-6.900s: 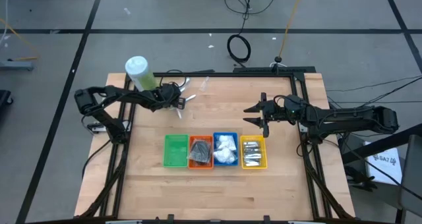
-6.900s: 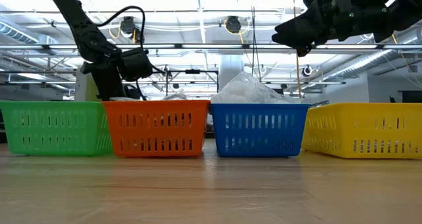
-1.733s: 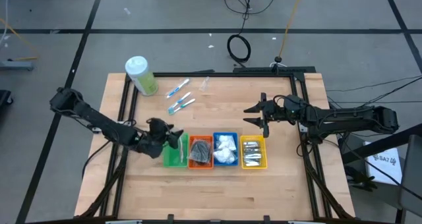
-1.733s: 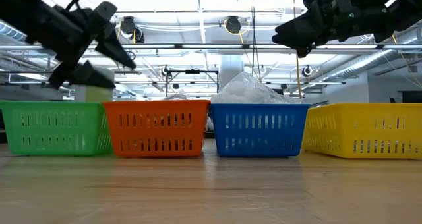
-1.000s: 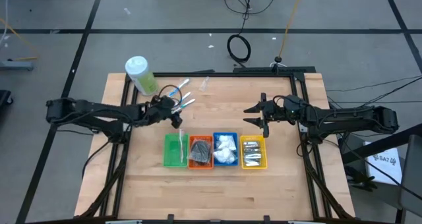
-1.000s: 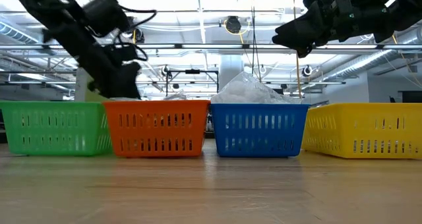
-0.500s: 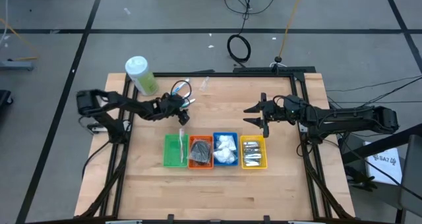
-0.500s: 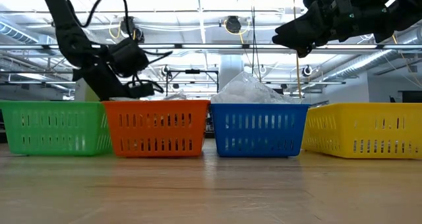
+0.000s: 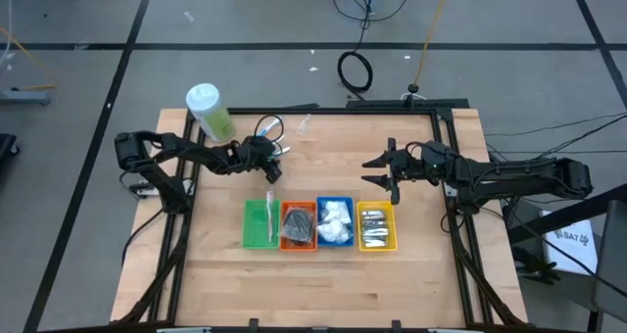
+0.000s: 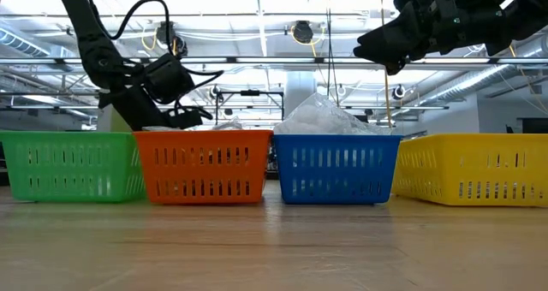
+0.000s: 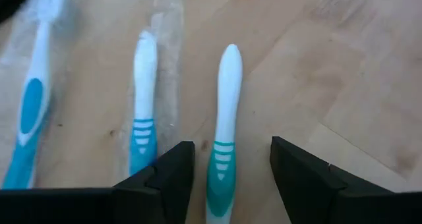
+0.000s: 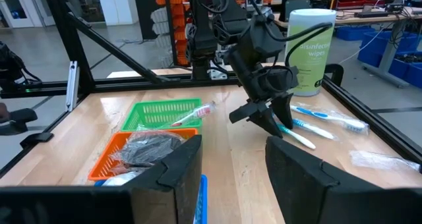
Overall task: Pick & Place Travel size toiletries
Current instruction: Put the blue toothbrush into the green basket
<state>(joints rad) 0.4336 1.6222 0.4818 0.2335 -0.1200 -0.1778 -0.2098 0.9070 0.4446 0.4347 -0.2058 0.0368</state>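
Three blue-green-and-white toothbrushes lie flat on the table near its far left. In the left wrist view one (image 11: 223, 118) lies between my fingers, a second (image 11: 142, 105) beside it and a third (image 11: 31, 99) farther off. My left gripper (image 11: 227, 151) (image 9: 272, 162) is open, low over them, a finger on either side of the first one's handle without touching it. Another toothbrush (image 9: 270, 214) lies in the green bin (image 9: 253, 237), leaning on its rim. My right gripper (image 9: 375, 173) is open, hovering beyond the yellow bin (image 9: 376, 243).
The orange bin (image 9: 298, 243) holds a dark pouch, the blue bin (image 9: 335, 198) white packets, and the yellow bin silver tubes. A large pale-green bottle (image 9: 209, 113) stands at the table's far left. A clear packet (image 9: 302, 125) lies near the far edge. Bare wood stretches before the bins.
My left gripper has moved from just beyond the green bin a little right, coming down over the toothbrushes, still open. The toothbrush in the green bin has stayed where it lies.
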